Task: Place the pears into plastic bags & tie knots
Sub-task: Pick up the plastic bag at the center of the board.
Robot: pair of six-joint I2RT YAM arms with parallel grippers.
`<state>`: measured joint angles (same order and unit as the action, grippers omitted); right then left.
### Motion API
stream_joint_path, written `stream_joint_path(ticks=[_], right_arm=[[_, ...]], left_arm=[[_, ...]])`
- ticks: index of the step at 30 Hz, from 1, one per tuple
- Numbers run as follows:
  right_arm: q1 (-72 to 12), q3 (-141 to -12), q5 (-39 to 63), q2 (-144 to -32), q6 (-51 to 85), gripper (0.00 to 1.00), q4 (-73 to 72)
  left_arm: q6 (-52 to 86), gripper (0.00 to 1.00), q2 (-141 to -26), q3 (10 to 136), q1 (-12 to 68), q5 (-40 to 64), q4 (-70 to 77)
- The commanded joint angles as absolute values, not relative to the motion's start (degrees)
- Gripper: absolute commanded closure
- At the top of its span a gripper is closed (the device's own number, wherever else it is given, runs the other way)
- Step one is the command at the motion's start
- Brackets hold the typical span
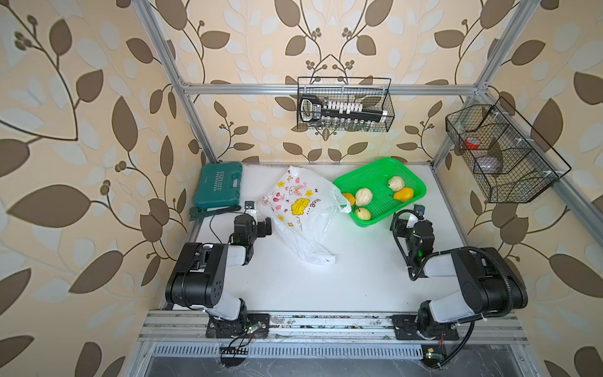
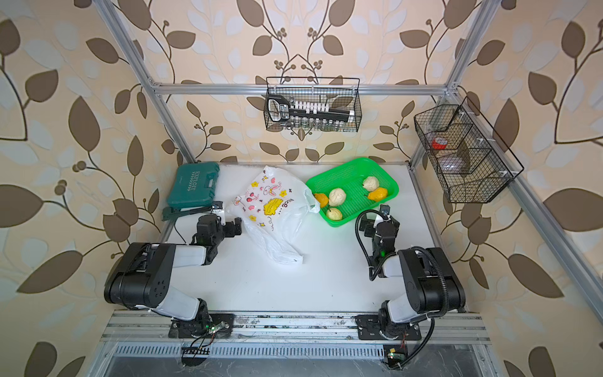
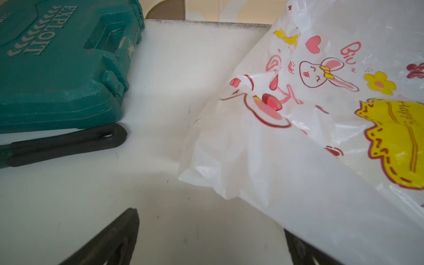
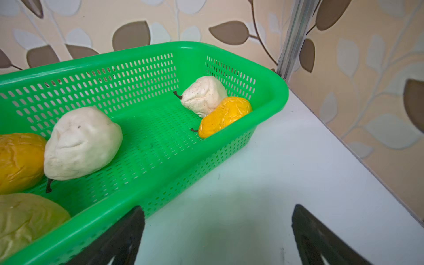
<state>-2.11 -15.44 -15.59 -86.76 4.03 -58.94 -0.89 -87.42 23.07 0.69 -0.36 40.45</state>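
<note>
Pears (image 1: 363,196): all five lie in the green basket (image 1: 375,162), right of centre in both top views. Plastic bag (image 1: 300,209) lies limp on the table (image 1: 326,287) at centre, one handle reaching over the basket rim. Left gripper (image 3: 208,229) and right gripper (image 4: 218,210): jaws spread wide, nothing held; left beside the bag, right beside the basket. Hazard: the bag mouth is collapsed, so a pear lowered onto it would likely push the film aside and roll off.

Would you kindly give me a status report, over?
Left end effector open, empty; right end effector same. All five pears in green basket; bag untied. Bag edge overlaps basket corner.
</note>
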Motion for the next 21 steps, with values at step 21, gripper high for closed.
stream_joint_path(ticks=[21], right_arm=[[-1.8,-15.7,-15.3,-86.3,4.7,0.00,-59.6]], left_arm=[[-0.1,0.01,-86.9,24.3,0.5,0.3,39.5]])
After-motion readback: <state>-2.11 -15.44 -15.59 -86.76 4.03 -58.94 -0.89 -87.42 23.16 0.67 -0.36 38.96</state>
